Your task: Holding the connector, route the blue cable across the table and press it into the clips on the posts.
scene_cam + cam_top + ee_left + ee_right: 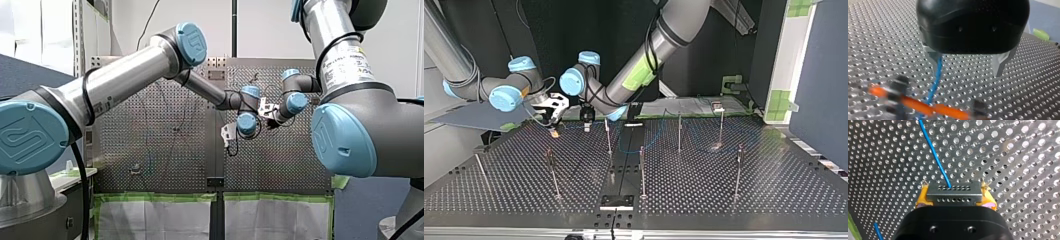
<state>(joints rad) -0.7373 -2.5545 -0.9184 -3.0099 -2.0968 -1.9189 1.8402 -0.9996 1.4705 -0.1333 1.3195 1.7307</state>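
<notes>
Right arm's fingers (923,199), yellow-padded, are clamped on the grey connector (954,195) from both sides. Left arm's fingers (999,65), bare metal, are spread apart and grip nothing. The blue cable (935,80) runs down just beside the inner face of one of them; contact uncertain.

Perforated metal counter (734,205) carries everything. In the top view both arms work toward its back, left of the middle. The right arm (484,85) comes in from that view's left, the left arm (659,45) from the upper right. The two wrists are near each other, apart.

Several thin upright posts (641,170) stand over the counter, well apart from one another. Clips at their tops are too small to make out.

In the top view the cable is a faint blue line low among the posts at the middle and right. Whether it sits in any clip cannot be told. In the right wrist view it leaves the connector's far face and runs away over the counter, and a second short stretch shows beside the gripper body.

The connector is a small block with two rows of tiny holes.

In the left wrist view a blurred orange shape (923,106) with dark parts lies ahead of the fingers, and the cable leads to it. It cannot be identified.
</notes>
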